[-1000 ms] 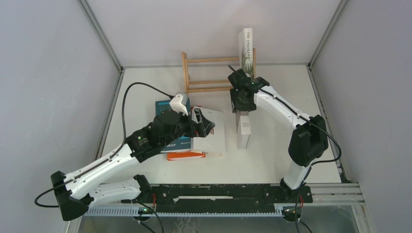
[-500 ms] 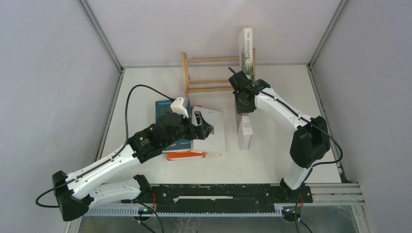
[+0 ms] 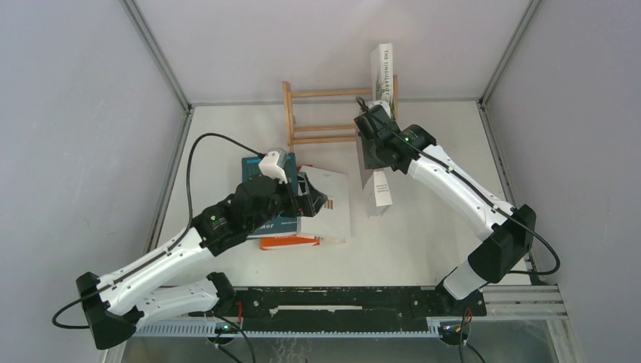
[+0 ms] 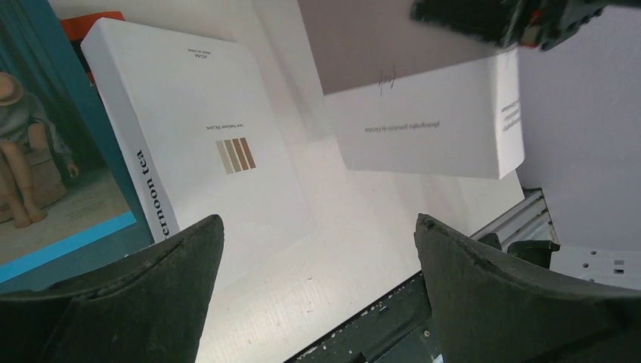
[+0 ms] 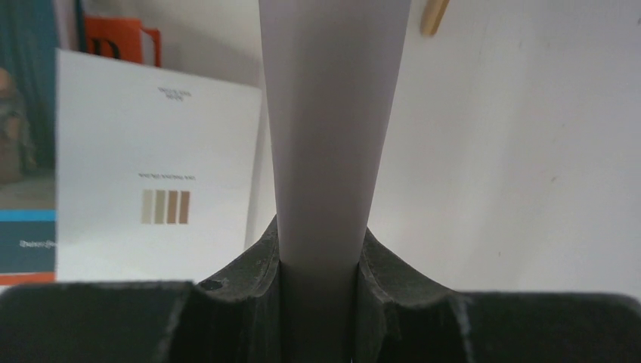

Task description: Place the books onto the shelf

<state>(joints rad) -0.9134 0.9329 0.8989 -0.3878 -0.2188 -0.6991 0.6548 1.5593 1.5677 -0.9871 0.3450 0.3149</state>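
Hovering over the stack at the left of the desk (image 3: pixel 423 227), the left hand (image 3: pixel 308 195) is seen with its fingers spread wide, and both dark fingertips are shown well apart in the left wrist view around the left hand (image 4: pixel 317 227). Beneath it three books are laid flat. A teal book (image 3: pixel 253 170) is placed furthest left, with a seated figure printed on its cover (image 4: pixel 45 151). A white book (image 3: pixel 336 204) is laid partly over it, and four brown bars are printed on its cover (image 4: pixel 204 128). An orange book (image 3: pixel 291 243) is tucked under both, so that only its near edge and a bit of its far end are seen from above.

Behind the stack, against the back wall, the shelf (image 3: pixel 325 128) is set upright.

Right of the stack, a grey book (image 3: pixel 365 170) is clamped by its upper edge in the right hand (image 3: pixel 374 151) and is held tilted just in front of the shelf's right half. In the right wrist view the fingers are pressed narrowly on both faces of the grey book (image 5: pixel 332 113). Whether its lower edge touches the desk cannot be told.

At the shelf's right end, a Singularity book (image 3: pixel 385 72) is stood upright.
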